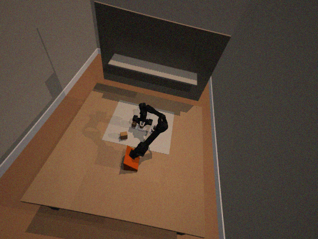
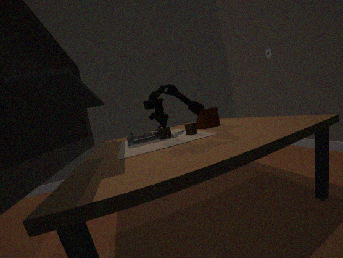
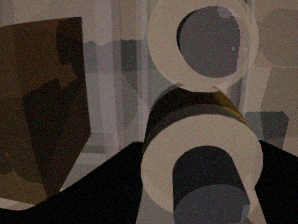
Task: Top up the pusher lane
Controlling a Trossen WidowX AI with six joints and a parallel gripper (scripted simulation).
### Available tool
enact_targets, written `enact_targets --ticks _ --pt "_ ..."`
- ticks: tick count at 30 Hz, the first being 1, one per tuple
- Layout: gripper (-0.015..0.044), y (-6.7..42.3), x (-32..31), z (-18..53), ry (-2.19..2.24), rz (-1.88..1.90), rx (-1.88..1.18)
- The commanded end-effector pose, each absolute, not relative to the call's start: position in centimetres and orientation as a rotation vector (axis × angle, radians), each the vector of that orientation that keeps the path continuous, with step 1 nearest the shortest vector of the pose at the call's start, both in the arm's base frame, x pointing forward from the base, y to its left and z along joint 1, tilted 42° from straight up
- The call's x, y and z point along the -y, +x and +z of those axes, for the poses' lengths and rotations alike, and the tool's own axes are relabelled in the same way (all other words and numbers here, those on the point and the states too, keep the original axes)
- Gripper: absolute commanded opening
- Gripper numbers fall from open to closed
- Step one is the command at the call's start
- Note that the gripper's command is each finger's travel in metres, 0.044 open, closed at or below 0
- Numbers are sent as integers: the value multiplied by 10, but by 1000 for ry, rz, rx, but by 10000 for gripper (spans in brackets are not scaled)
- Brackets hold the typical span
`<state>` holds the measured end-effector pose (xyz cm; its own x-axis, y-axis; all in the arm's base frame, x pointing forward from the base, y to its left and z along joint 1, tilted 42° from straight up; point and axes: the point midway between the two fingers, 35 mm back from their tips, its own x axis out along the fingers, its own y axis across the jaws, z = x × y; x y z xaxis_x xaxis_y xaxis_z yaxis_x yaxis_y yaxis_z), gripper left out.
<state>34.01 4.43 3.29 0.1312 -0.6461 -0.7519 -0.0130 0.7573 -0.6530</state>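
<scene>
In the wrist view my gripper (image 3: 198, 152) is shut on a jar (image 3: 200, 163) with a pale ring rim and a dark amber body. A second jar of the same look (image 3: 202, 36) stands just beyond it in the sprung lane, and the two nearly touch. The lane rails (image 3: 127, 63) run along the left of the jars. In the top and exterior views the gripper (image 1: 140, 124) (image 2: 161, 126) points down at the lane (image 2: 140, 137) on the white mat (image 1: 161, 143) (image 2: 145, 151). Whether the held jar touches the lane floor is hidden.
A brown block (image 3: 43, 103) (image 1: 134, 124) (image 2: 165, 133) stands close to the left of the gripper. Another small brown block (image 1: 123, 135) (image 2: 190, 128) lies loose on the mat. The arm's orange base (image 1: 131, 163) (image 2: 208, 118) stands at the mat's near edge. A dark shelf unit (image 1: 160, 54) stands behind the table.
</scene>
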Motion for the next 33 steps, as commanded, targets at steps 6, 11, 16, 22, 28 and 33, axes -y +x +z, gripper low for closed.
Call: enact_targets --ticks 6,11,16,22,28,33 --pt "0 348 -44 35 -588 -506 -1347" --pt "0 348 -43 34 -588 -506 -1347" --pt "0 348 -42 33 -588 -506 -1347" --pt "0 349 -41 31 -588 -506 -1347" --pt "0 349 -40 30 -588 -506 -1347" --pt "0 349 -39 29 -588 -506 -1347"
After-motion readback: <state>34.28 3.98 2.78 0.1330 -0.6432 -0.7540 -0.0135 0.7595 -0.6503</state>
